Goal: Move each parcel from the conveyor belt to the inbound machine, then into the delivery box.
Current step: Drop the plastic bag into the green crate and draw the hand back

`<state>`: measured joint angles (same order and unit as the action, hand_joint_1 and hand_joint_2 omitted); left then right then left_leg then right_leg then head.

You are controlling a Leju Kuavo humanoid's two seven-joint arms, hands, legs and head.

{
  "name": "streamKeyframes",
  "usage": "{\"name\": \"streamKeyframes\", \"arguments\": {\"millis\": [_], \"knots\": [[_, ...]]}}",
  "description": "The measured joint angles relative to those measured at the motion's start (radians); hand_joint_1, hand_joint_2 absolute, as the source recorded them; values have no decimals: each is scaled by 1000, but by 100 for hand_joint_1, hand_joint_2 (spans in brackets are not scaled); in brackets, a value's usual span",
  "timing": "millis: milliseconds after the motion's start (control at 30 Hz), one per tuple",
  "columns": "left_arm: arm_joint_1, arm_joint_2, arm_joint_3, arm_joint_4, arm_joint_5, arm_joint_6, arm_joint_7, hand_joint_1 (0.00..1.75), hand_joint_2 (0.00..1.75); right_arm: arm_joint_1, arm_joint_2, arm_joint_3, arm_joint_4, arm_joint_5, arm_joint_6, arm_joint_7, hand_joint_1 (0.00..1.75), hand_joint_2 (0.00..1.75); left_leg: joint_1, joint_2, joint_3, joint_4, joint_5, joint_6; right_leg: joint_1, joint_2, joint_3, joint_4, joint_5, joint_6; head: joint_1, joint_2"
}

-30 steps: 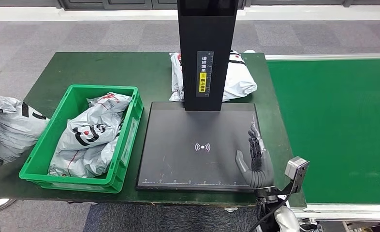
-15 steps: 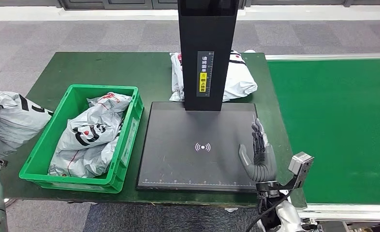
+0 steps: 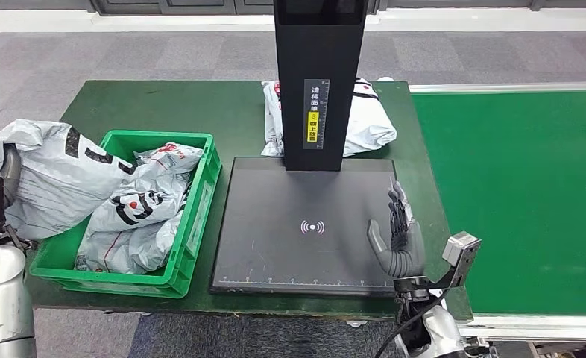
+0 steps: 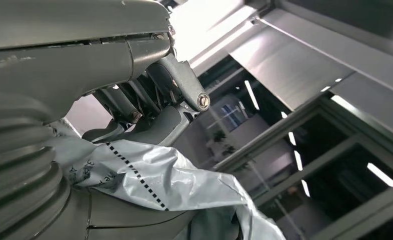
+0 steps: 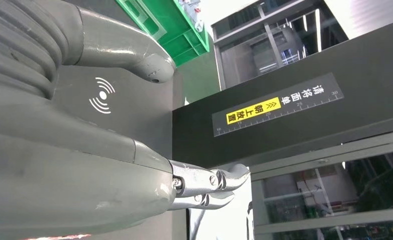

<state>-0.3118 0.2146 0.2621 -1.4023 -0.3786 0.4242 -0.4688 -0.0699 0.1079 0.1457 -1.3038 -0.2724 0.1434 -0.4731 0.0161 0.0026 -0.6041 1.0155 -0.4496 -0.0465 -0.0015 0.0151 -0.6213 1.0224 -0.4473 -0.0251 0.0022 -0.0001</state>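
grey poly-bag parcel [image 3: 55, 175] gripped in left hand [image 4: 134, 107], hanging over left rim of green delivery box [image 3: 200, 216]. looks soft, light, slippery and saggy; best gripped by bunched film near the top. box already holding two similar bags [image 3: 137, 212]. right hand [image 3: 399, 237] empty, fingers spread, over inbound machine [image 3: 275, 224] plate. one more parcel [image 3: 368, 119] behind the post.
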Motion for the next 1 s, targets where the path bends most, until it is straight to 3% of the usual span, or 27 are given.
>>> {"name": "streamKeyframes", "arguments": {"millis": [533,767,967,1000], "knots": [[6,-14,-90,-99,14,-3,-38,175,175,-18,1,0,52,-29,3,-22,0,175,0,-1,0,0,0,0,0,-1,0,0,0,0,0,0],[-40,-14,-234,-87,12,-76,84,175,175,-16,12,0,76,-37,16,-42,0,175,0,-2,0,0,0,0,0,-1,1,0,0,1,0,0],[-57,-12,-284,-58,14,-82,88,175,175,-15,14,0,83,-36,18,-47,0,175,0,-1,0,0,0,0,0,-1,0,0,0,1,0,0],[-57,-12,-288,-55,14,-82,88,175,131,-15,14,0,83,-36,18,-48,0,175,0,-1,0,0,0,0,0,-1,0,0,0,1,0,0]]}}
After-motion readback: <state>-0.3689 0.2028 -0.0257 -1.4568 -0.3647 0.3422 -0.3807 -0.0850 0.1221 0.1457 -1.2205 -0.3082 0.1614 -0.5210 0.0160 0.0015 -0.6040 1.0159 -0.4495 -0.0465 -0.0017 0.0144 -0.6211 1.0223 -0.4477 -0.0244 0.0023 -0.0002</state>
